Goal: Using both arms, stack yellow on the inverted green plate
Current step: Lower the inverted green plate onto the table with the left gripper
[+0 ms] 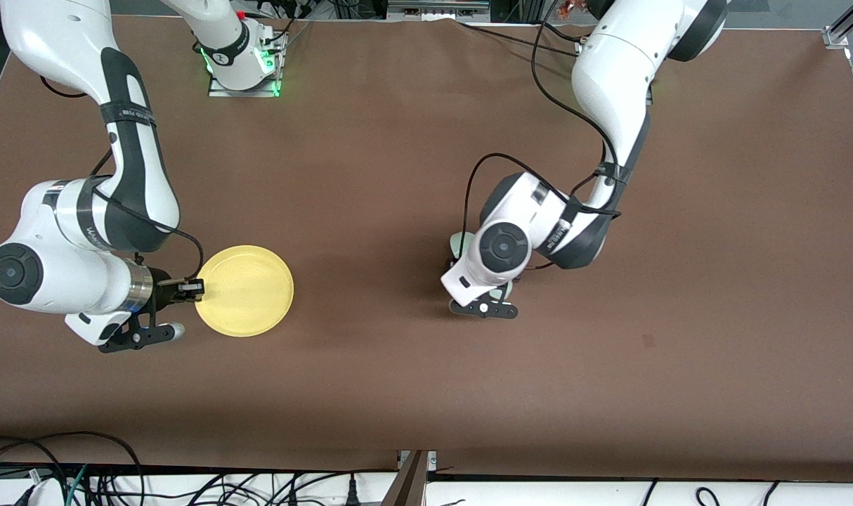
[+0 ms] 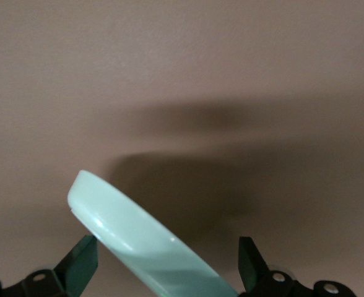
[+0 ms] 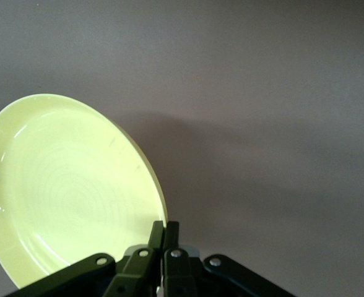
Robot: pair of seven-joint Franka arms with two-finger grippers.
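Brown table [image 1: 412, 393] is carrying both arms. Toward its right arm's end, the right gripper [image 1: 191, 288] is pinching the yellow plate's [image 1: 247, 292] rim, fingers closed. Mid-table, the left gripper [image 2: 169, 260] is straddling the tilted green plate [image 2: 138, 241], fingers spread wide.

Two white jointed arms [image 1: 609, 84] with black joint bands, looping black cables and black grippers [image 1: 484, 308].

Lab: brown-covered table [image 1: 398, 393], cable tangle [image 1: 82, 478]
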